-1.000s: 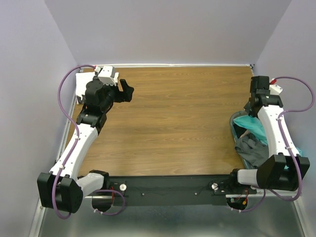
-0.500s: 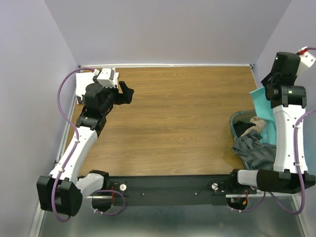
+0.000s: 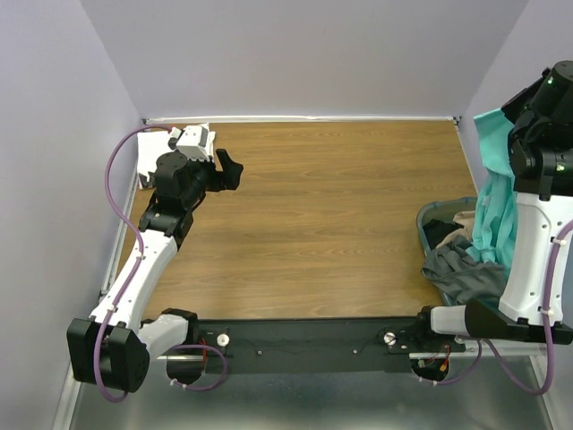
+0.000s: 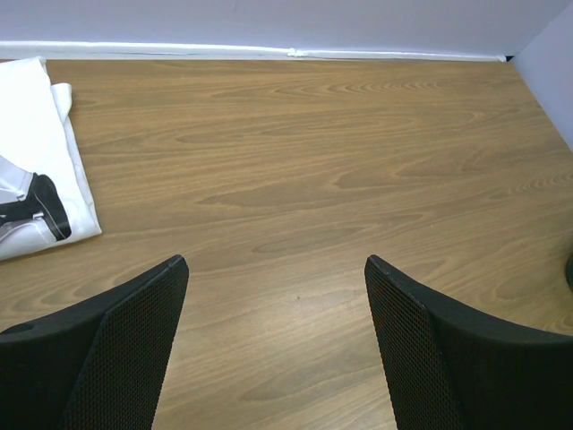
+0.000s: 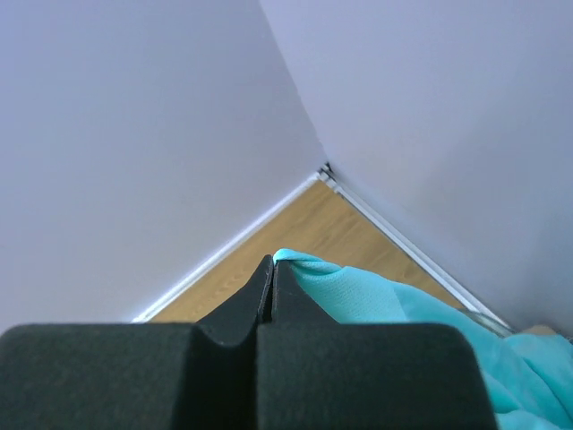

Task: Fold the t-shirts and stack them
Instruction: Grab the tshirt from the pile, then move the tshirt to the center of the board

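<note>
My right gripper [image 5: 273,262] is shut on an edge of the turquoise t-shirt [image 5: 376,300] and holds it high at the right wall. In the top view the shirt [image 3: 495,193] hangs from the raised right arm down into the basket [image 3: 428,215]. The white t-shirt with black marks [image 4: 36,179] lies folded in the far left corner of the table [image 3: 150,154]. My left gripper [image 4: 276,269] is open and empty above the wood, just right of the white shirt; it also shows in the top view [image 3: 228,168].
The basket at the right edge holds a grey garment [image 3: 461,273] and a beige one [image 3: 466,219]. Walls close the table on the left, back and right. The wooden tabletop [image 3: 331,215] lies between the arms.
My right arm has risen from the basket to high at the right wall, pulling the turquoise shirt up with it. The left arm has barely moved.
</note>
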